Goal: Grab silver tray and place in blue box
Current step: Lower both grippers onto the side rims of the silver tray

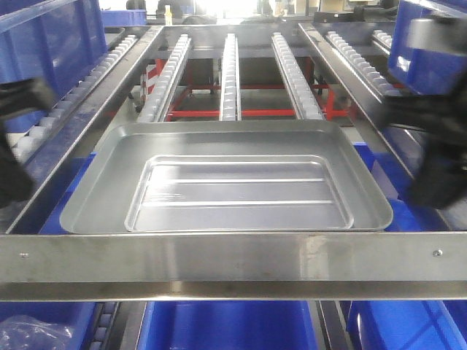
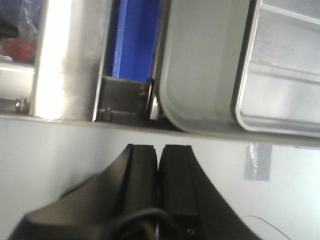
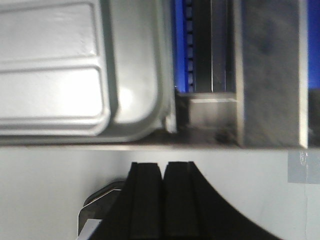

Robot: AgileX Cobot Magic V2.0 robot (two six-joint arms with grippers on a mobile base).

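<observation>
Item: silver tray (image 1: pixel 226 179), lying flat and open side up on the roller rails (image 1: pixel 230 73).

- **Axis:** we log its long axis running left to right, with both ridges parallel to it.
- **Edges:** the near rim sits just behind the steel crossbar (image 1: pixel 233 266). The far rim faces open rail lanes, and the side rims stand apart from the side frames.
- **Blue box (image 1: pixel 222 328):** below the crossbar.
- **Left gripper (image 2: pixel 159 147) and right gripper (image 3: pixel 161 164):** fingers pressed together and holding nothing, each facing a near corner of the tray across the crossbar.
</observation>
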